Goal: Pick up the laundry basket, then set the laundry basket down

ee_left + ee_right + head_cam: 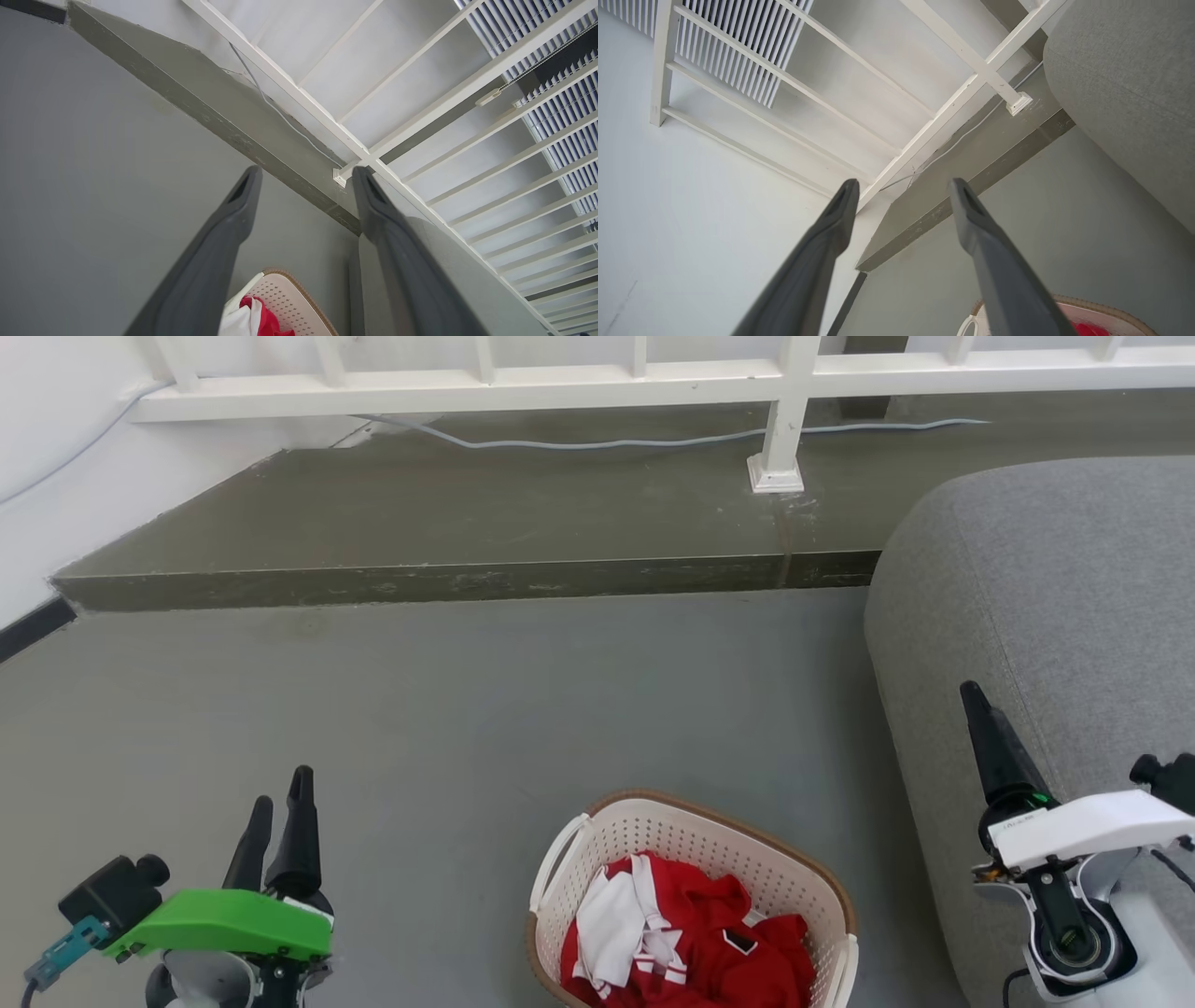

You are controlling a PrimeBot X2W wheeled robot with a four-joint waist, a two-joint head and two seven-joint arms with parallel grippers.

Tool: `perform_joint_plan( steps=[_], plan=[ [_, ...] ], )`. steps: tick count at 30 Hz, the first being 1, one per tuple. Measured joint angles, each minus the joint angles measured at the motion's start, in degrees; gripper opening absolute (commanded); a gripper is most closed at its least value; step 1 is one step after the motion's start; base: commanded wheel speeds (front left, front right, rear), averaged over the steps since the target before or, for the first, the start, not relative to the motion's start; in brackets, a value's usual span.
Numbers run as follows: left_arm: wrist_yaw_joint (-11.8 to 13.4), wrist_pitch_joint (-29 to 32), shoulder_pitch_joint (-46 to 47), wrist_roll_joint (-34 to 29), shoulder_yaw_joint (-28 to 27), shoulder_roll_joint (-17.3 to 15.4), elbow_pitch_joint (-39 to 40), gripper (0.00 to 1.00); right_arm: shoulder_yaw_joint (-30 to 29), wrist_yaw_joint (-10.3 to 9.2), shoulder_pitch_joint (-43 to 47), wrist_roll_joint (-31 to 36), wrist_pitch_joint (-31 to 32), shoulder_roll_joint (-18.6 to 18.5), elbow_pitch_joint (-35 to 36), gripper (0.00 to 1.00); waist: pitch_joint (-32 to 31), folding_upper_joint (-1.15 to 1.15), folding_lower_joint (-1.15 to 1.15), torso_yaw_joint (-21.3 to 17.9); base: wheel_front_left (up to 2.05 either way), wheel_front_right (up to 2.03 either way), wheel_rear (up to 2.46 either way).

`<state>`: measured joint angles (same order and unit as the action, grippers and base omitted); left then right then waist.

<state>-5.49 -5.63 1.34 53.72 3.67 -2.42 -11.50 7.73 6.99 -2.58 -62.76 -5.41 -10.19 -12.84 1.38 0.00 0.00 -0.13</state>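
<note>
Left to right: the left gripper (280, 793) hangs above the bare floor (467, 709), well apart from the basket, fingers spread and holding nothing. The gap shows plainly in its wrist view. The laundry basket (709, 849) stands upright on the floor between the two arms, well short of the raised step (467, 523) and near the foot of the grey sofa (1046, 616). It holds a crumpled red and white garment (709, 943). One white loop handle (560, 845) faces the left arm, and the other sits on the sofa side. The right gripper (903, 186) is raised beside the sofa, likewise spread and empty. The arms appear to flank the basket so that each can take the handle on its own side for a level lift. The lift itself is not yet begun. The right arm has little room beside the sofa, so its descent probably needs care.
</note>
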Motion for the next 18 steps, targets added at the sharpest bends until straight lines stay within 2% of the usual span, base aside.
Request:
perform_joint_plan(
  steps=[18],
  plan=[
    [1.6, -3.3, 0.0, -14.0, 1.9, 0.1, 1.8, 1.00, 1.6, 0.04, -1.5, 14.4, -3.2, 0.0, 0.1, 1.00, 0.4, 0.00, 0.00, -0.5, 0.00, 0.00, 0.00]
  ],
)
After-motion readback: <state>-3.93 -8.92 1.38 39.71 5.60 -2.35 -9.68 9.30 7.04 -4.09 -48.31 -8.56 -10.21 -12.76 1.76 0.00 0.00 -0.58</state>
